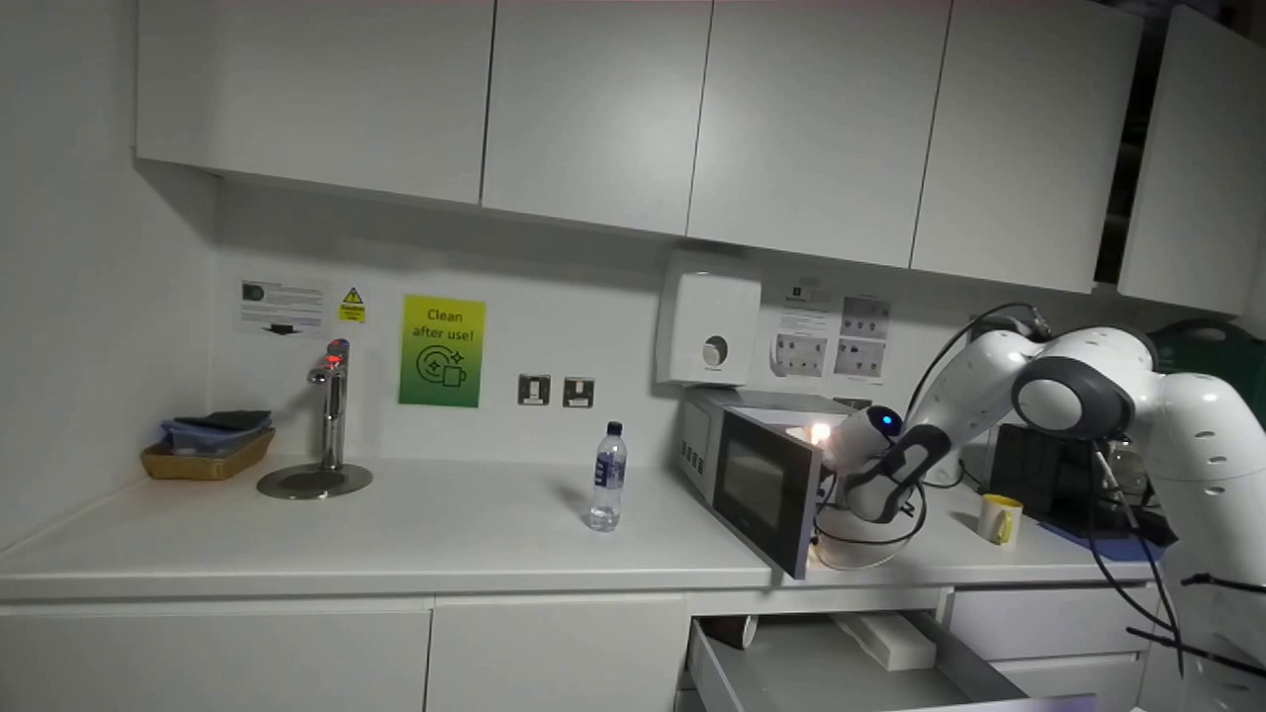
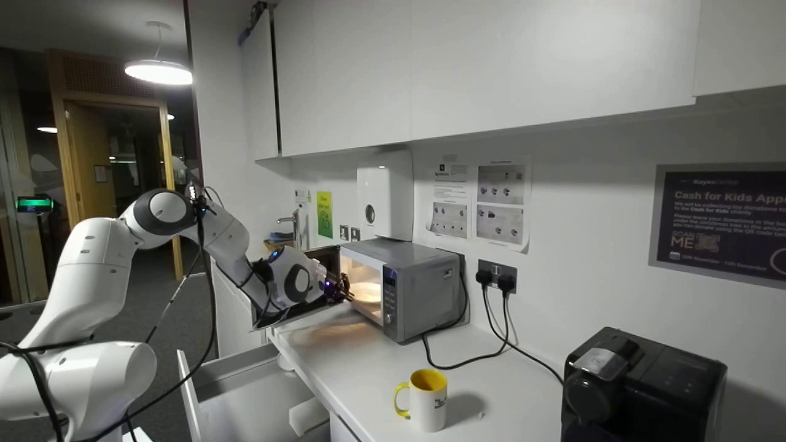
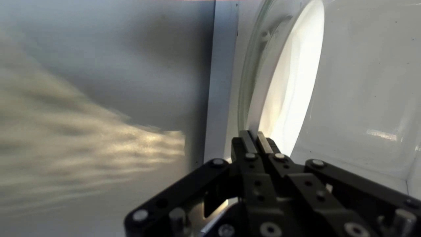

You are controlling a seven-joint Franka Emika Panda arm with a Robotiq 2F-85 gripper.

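Here's the hand [image 3: 256,135], lower centre in the wrist view, pinched together with the near rim of a white dish [image 3: 297,75] between its fingertips! The dish sits inside the lit microwave [image 2: 427,294], mid-frame in an exterior view. Edges run close: the front lip [image 3: 218,89] comes down the frame just left of the dish, a glass turntable [image 3: 245,82] peeking between, with more room rightward, towards the pale inner wall [image 3: 371,82]. In an exterior view the open door [image 1: 767,485], right of centre, reaches the front edge of the surface [image 1: 435,534], above the open drawer [image 1: 821,682], and it screens the hand; the bottle [image 1: 607,485], mid-frame, shows in that view alone. The mug [image 2: 427,402] makes both exterior views, but only the wrist view reads that pinch on the rim
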